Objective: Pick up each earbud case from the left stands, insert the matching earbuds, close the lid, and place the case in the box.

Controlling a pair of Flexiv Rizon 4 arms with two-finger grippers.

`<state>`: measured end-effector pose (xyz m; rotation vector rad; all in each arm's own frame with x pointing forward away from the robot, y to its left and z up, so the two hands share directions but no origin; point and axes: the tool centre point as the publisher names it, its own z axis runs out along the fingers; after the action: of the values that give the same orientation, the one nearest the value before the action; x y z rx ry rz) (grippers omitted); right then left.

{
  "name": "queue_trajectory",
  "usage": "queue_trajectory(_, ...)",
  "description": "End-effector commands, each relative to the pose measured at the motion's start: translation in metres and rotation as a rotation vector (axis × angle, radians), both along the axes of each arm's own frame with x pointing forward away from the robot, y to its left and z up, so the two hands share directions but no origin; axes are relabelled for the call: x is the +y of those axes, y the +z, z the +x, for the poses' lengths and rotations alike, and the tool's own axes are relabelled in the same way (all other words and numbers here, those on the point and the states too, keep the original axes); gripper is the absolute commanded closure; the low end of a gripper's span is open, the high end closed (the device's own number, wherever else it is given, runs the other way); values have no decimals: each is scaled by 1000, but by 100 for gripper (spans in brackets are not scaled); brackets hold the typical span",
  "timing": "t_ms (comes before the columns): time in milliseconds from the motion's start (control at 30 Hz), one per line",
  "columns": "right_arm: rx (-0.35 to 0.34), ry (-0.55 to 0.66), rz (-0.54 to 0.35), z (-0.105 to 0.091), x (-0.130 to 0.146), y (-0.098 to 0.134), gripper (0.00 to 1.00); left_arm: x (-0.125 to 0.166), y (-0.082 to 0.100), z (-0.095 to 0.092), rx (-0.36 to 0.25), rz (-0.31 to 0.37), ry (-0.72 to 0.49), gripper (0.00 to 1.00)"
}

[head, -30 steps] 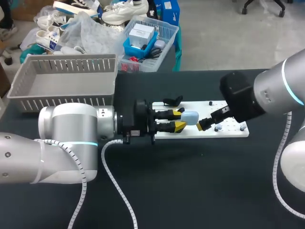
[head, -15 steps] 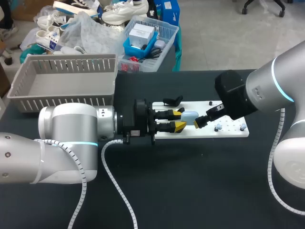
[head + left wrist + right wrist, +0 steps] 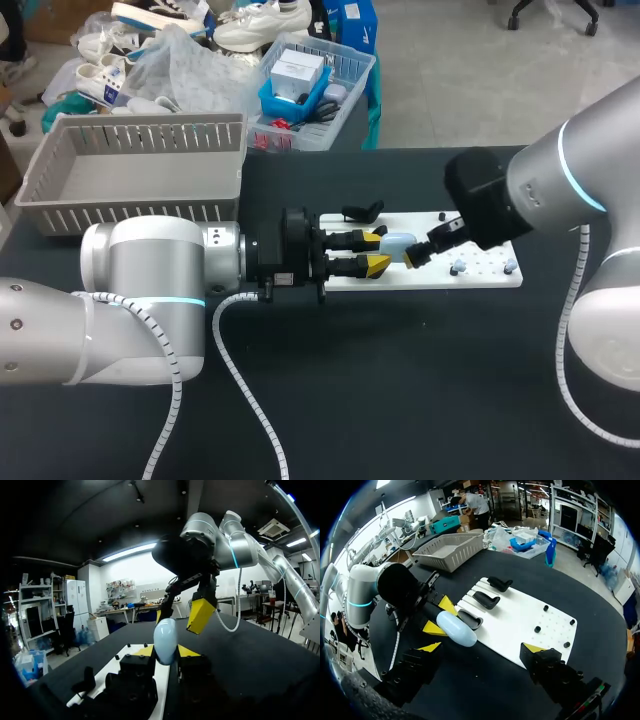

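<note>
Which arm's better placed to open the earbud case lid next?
Probably the right. The left gripper is shut on the earbud case over the white board; the right gripper is open, empty and close to the case's free end.

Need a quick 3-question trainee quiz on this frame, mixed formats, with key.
1. True or false: the left gripper is shut on the earbud case.
2. The right gripper is: A) open, B) shut on the case, C) shut on a stand.
3. How many black stands show on the white board in the right wrist view?
Key: 1 true; 2 A; 3 three.
</note>
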<state>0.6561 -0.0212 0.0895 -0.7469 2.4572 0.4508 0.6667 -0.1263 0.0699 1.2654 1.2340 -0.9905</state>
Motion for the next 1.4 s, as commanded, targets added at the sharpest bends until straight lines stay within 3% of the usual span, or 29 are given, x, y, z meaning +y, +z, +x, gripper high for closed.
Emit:
queue_trajectory(33, 1, -5, -5, 5, 4, -1, 0, -1, -1, 0, -1, 0, 3, 100)
queue_trajectory(1033, -5, -9, 4, 20, 7, 6, 0, -1, -1, 0, -1, 0, 3, 100)
queue_trajectory(1233, -34, -14, 1, 27, 5, 15, 0, -1, -1, 0, -1, 0, 3, 100)
queue_trajectory(1400, -100, -33, -39, 30, -8, 31, 0, -1, -1, 0, -1, 0, 3, 100)
